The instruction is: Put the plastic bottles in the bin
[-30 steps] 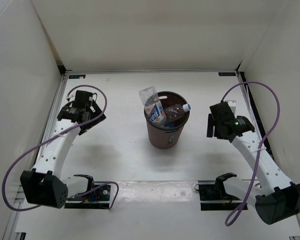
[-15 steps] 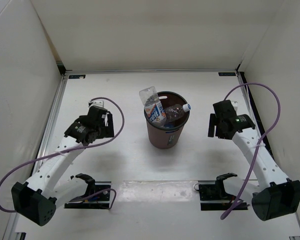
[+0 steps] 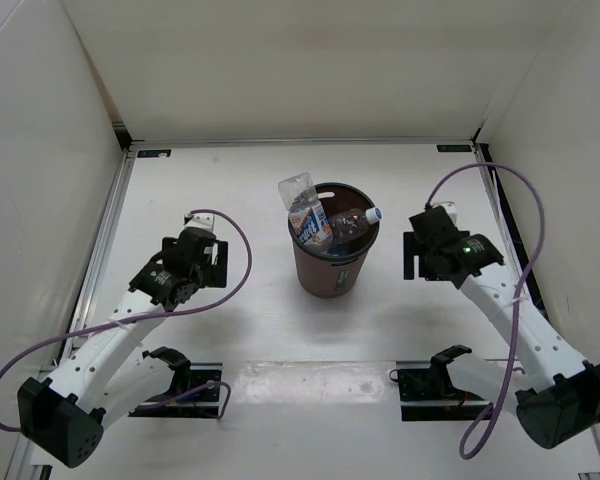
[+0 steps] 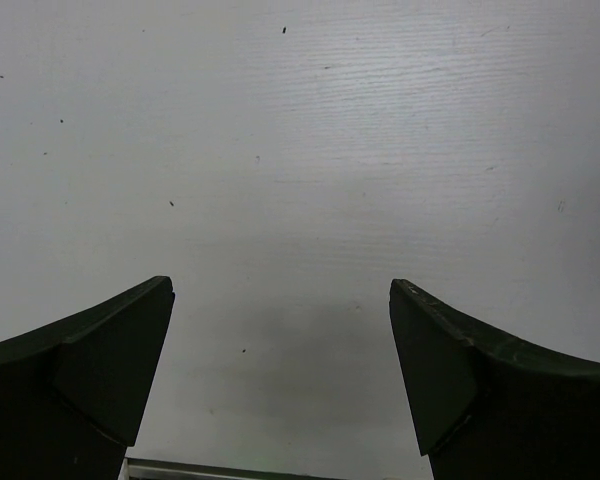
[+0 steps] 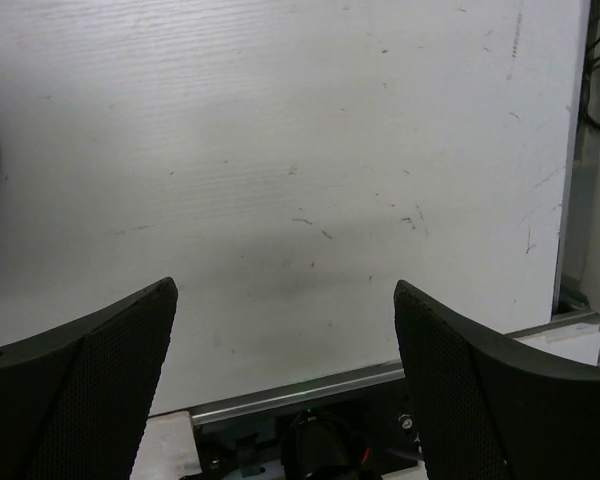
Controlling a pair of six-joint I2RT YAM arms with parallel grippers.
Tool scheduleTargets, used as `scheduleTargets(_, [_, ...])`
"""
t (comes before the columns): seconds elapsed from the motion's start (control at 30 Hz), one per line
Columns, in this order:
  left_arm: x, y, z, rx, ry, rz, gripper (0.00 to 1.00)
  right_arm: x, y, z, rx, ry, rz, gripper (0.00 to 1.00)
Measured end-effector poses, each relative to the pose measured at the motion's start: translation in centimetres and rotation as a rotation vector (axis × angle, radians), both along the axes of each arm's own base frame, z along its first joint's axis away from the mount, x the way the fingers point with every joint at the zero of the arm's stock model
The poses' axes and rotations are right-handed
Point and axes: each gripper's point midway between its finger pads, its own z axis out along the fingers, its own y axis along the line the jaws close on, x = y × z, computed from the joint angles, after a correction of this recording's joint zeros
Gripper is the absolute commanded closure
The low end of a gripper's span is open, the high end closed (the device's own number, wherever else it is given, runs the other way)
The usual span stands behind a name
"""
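The dark brown bin stands upright at the table's middle. A clear blue-labelled bottle sticks up out of its far-left rim. A clear bottle with a blue cap lies across the opening, cap over the right rim. The orange bottle and the orange-white labelled one are hidden. My left gripper is left of the bin, open and empty over bare table. My right gripper is right of the bin, open and empty.
White walls enclose the table on the left, back and right. A metal rail runs along the near edge, with the arm bases behind it. Purple cables loop off both arms.
My left arm has swung from the far left towards the bin and the near edge. My right gripper has shifted slightly left towards the bin. The bin and bottles have not moved.
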Motion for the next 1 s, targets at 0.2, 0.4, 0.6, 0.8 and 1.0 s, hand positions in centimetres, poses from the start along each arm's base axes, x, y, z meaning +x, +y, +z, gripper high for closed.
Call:
scheduleTargets(0.2, [0.1, 0.1, 0.2, 0.002, -0.011, 0.006, 0.0, -0.5, 4.0, -2.0, -0.06, 0.095, 0.181, 0.1])
scheduleTargets(0.4, [0.2, 0.3, 0.3, 0.009, -0.019, 0.014, 0.0, -1.1, 6.5, -3.2, -0.099, 0.152, 0.283, 0.1])
scheduleTargets(0.6, [-0.1, 1.1, 1.8, 0.005, -0.097, 0.065, 0.0, -0.6, 5.3, -2.4, -0.073, 0.117, 0.227, 0.1])
scheduleTargets(0.8, [-0.5, 0.6, 2.7, 0.047, -0.099, 0.065, 0.0, -0.1, 3.3, -1.3, -0.083, 0.054, 0.115, 0.1])
scheduleTargets(1.0, [0.8, -0.5, 6.9, 0.039, -0.092, 0.071, 0.0, -0.9, 1.8, 0.7, -0.126, -0.052, 0.028, 0.1])
